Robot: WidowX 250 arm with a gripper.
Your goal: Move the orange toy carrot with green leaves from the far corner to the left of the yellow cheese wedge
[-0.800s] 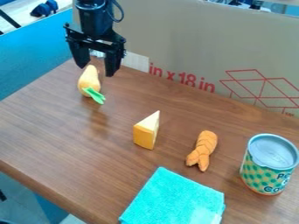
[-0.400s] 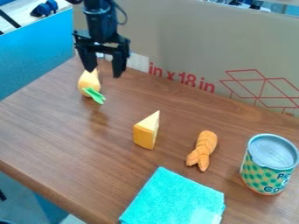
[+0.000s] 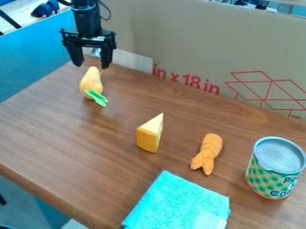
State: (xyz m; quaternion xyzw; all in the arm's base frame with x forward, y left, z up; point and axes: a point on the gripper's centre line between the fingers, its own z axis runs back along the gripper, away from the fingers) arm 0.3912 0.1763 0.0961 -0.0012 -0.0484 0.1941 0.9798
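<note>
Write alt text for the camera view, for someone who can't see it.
A robot's open black pincer hangs near a yellow-orange toy vegetable with green leaves on a wooden table. Nearer the camera are a cheese wedge, an orange toy shrimp, a folded turquoise cloth and a can.

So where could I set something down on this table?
Bare tabletop lies from the cheese wedge to the lower-left table edge, and from the wedge back to the cardboard. It's crowded around the turquoise cloth, orange toy and can; the gripper hangs near the leafy yellow toy.

There is one vegetable (image 3: 91,82), one wedge (image 3: 149,135), one orange toy (image 3: 209,149), one can (image 3: 274,172), one cloth (image 3: 177,204).
</note>
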